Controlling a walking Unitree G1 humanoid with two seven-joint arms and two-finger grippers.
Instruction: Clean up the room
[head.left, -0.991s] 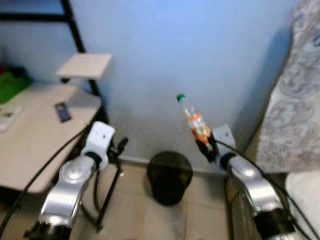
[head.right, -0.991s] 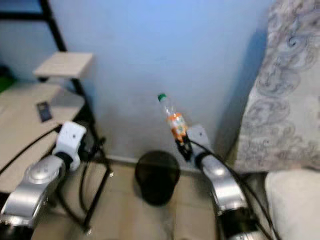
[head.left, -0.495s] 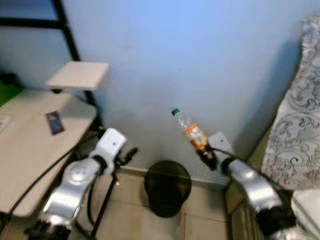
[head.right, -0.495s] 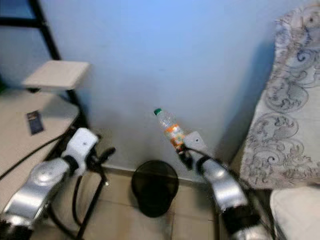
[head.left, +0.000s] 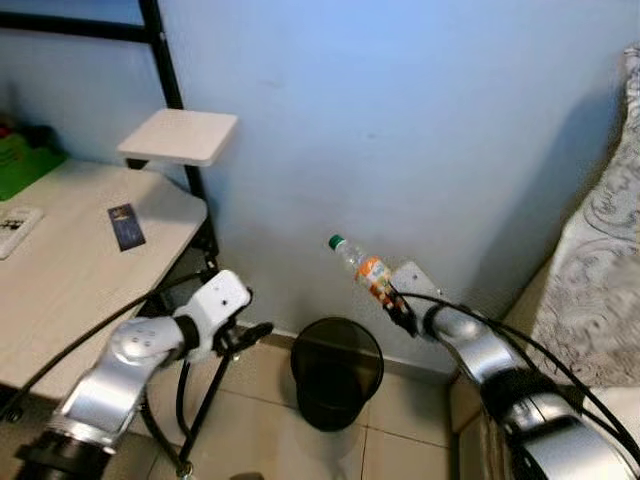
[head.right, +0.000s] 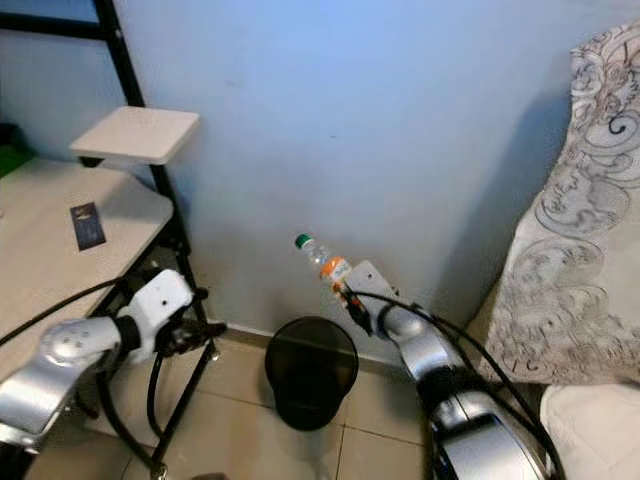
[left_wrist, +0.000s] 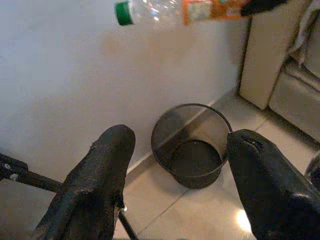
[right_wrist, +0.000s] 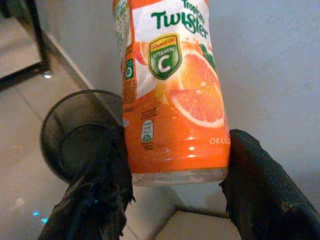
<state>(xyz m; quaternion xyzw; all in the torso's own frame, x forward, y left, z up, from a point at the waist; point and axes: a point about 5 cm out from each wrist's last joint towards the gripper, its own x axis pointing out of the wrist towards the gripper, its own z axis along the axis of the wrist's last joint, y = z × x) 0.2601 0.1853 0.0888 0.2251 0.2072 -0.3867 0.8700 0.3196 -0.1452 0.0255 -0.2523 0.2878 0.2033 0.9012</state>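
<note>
Desk (head.left: 60, 270) with a small dark card (head.left: 125, 226) at far left. Left gripper (left_wrist: 175, 195) empty, fingers spread, low beside the desk frame. Black mesh bin (head.left: 336, 370) on the tile floor by the wall. Right gripper (right_wrist: 172, 195) clamps the orange-label bottle (head.left: 365, 275), tilted, above the bin.

Clear bottle (head.left: 362, 270) with a green cap and an orange label showing a sliced orange; black mesh bin (head.left: 337, 371) on beige tiles; pale blue wall (head.left: 400, 120); grey swirl-patterned cloth (head.right: 575, 250); light wood desk (head.left: 60, 270).
</note>
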